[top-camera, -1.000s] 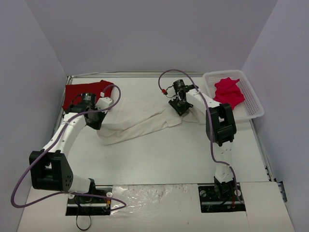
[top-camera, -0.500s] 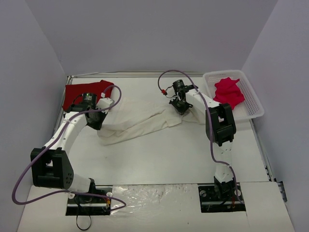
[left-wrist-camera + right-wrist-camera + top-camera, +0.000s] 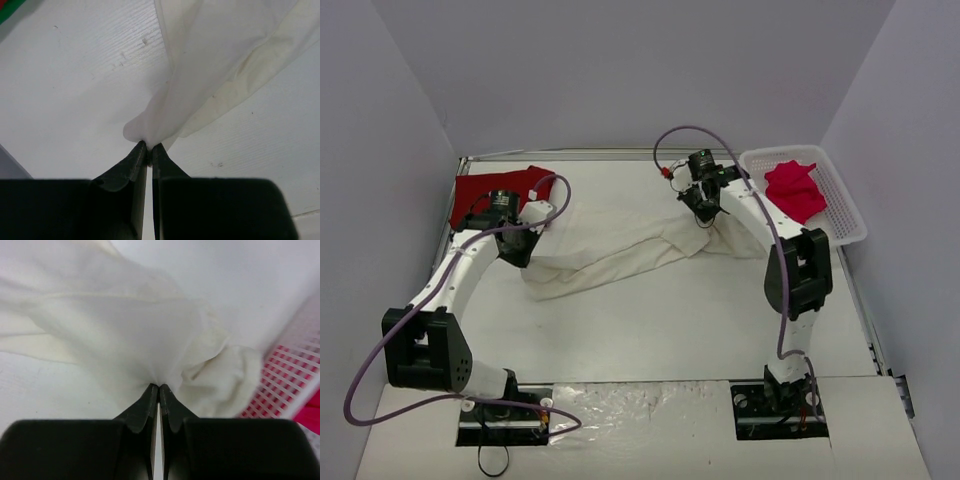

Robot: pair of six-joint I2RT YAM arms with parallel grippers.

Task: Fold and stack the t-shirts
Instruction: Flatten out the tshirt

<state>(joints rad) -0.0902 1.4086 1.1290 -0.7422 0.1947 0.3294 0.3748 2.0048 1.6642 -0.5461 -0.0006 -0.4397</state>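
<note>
Our right gripper [image 3: 159,387] now clamps the cream t-shirt [image 3: 610,238] and has shifted toward the basket [image 3: 848,222]. Our left gripper [image 3: 148,146] pinches the end far from the basket. We judge spreading can start.

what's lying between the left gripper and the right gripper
The cream-white t-shirt spans that whole stretch, with the left gripper and right gripper each shut on one end; the top view shows it.
</note>
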